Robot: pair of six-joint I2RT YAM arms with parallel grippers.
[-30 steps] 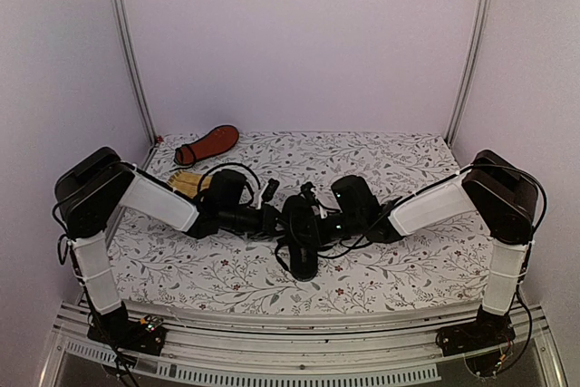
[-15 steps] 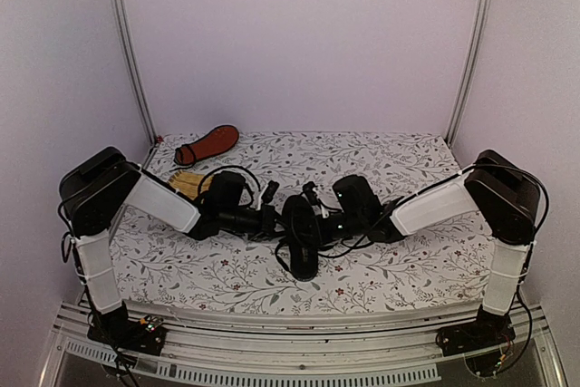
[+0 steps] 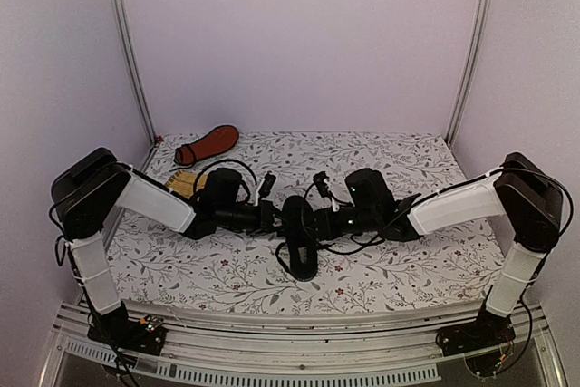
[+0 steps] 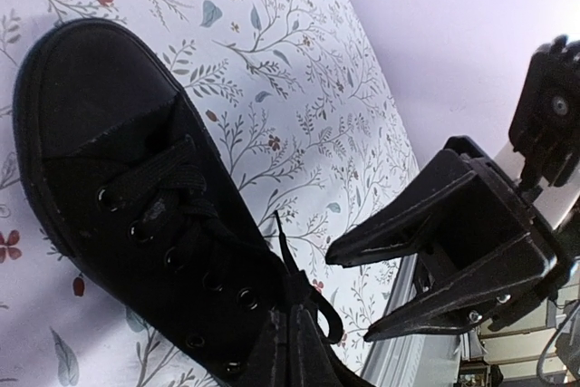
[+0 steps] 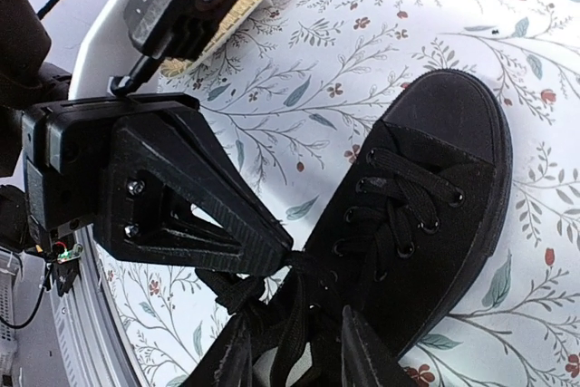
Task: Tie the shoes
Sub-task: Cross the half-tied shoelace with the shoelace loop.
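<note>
Matte black canvas shoe point(image 5: 426, 188) on floral cloth point(image 5: 299, 88); left fingers point(image 5: 208, 215) tight on its thin lace point(image 4: 285, 246), right fingers point(image 4: 408, 215) apart.

Soft, even light falls from above onto the white floral-print desk point(image 3: 227, 269); brightness is moderate, without glare. The small black canvas low-top shoe point(image 3: 304, 256) at centre casts only a faint, blurred shadow just beside its sole. From above, the shoe and the black arm housings point(image 3: 222, 198) on either side of it merge into one dark mass with little detail. The silver metal posts point(image 3: 130, 52) behind the shoe slant inward. In both wrist views the shoe's eyelets are sharp and glint faintly; the pale lilac wall point(image 4: 453, 24) beyond it looks flat and featureless.
</note>
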